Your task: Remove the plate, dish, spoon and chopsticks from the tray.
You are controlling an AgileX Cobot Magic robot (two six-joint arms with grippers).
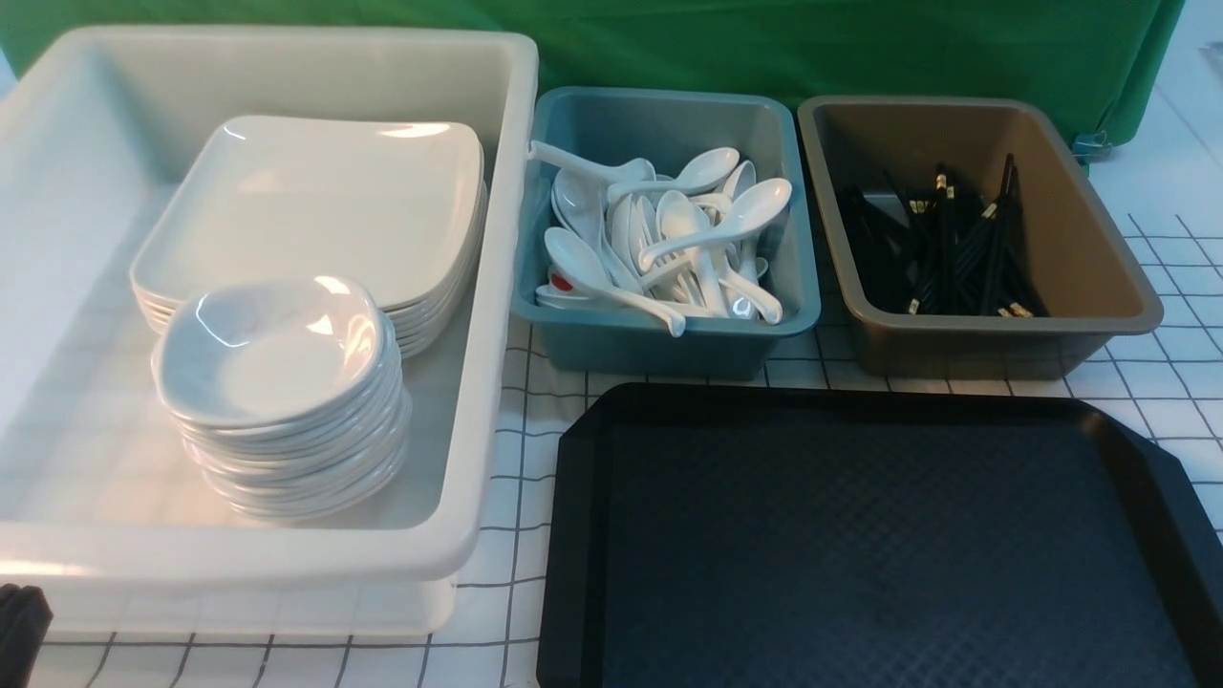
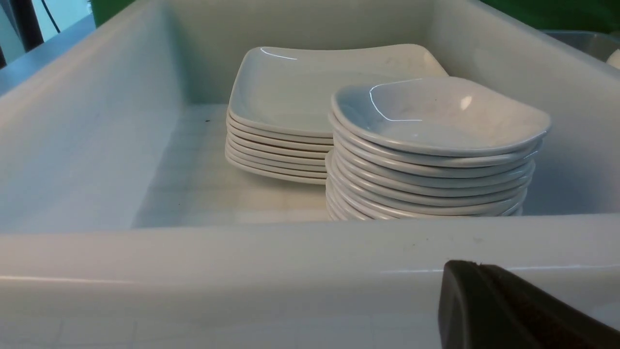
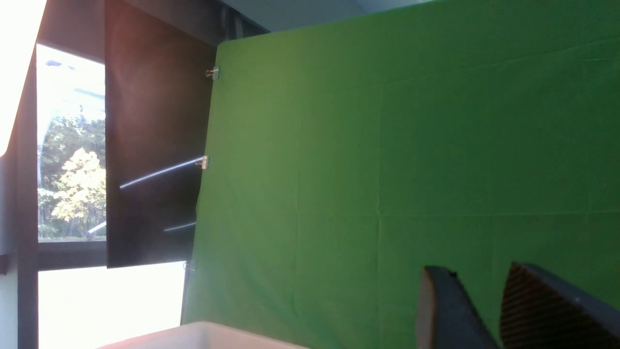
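Across the lower right of the front view, the tray (image 1: pixel 860 535) was seen bare, with nothing left on its textured surface. The plate (image 1: pixel 315 196) was found topping a stack in the white tub (image 1: pixel 497 315) at the upper left, with the dish (image 1: pixel 268 344) topping a second stack just in front of it. Spoons (image 1: pixel 669 239) were heaped in the teal bin (image 1: pixel 659 344) at upper centre, and chopsticks (image 1: pixel 955 244) were gathered in the brown bin (image 1: pixel 1099 287) at upper right; which spoon or pair belonged to the task could not be told.

The clearing was judged finished, or at its last release. The left gripper (image 2: pixel 484 310) was seen at the lower right of its wrist view, jaws pressed together on nothing, just outside the tub's near wall. The right gripper (image 3: pixel 489 310) was seen with jaws parted and empty against the green backdrop (image 3: pixel 411 145). Nothing further was judged to be called for beyond retiring both arms clear of the bins over the checked bench (image 1: pixel 1166 382).
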